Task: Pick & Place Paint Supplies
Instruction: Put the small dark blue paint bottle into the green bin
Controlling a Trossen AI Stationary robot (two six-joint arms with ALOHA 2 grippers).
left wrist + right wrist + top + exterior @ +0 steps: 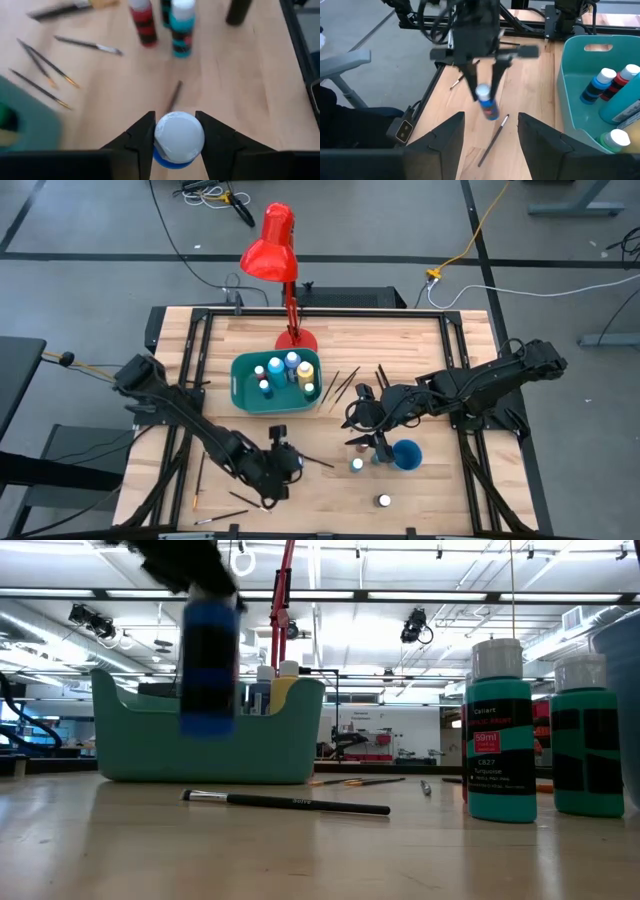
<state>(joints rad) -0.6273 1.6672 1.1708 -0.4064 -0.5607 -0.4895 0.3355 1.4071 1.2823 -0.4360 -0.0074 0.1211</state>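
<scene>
- Lower left of centre, high view: left gripper (279, 461) has its fingers clamped on the white cap of a blue bottle (177, 141). The low view shows the bottle hanging clear of the table, in front of the bin's left half.
- Step in hand, as I judge it: carrying this bottle to the teal bin (243, 394). Lift looks done; transfer and drop not yet.
- Directly beneath the lifted bottle a brush (286, 802) lies flat on the table, untouched.
- Centre of the high view: the bin already holds several bottles, clustered toward its right end.
- Next move calls for travel toward the top of the frame until the bottle is over open bin floor, enough height to clear the near wall, then release.
- Right of centre: right gripper (358, 416) hovers empty with fingers apart, near the blue cup (406, 454). Loose brushes and a teal bottle (498, 732) remain nearby on the table.
</scene>
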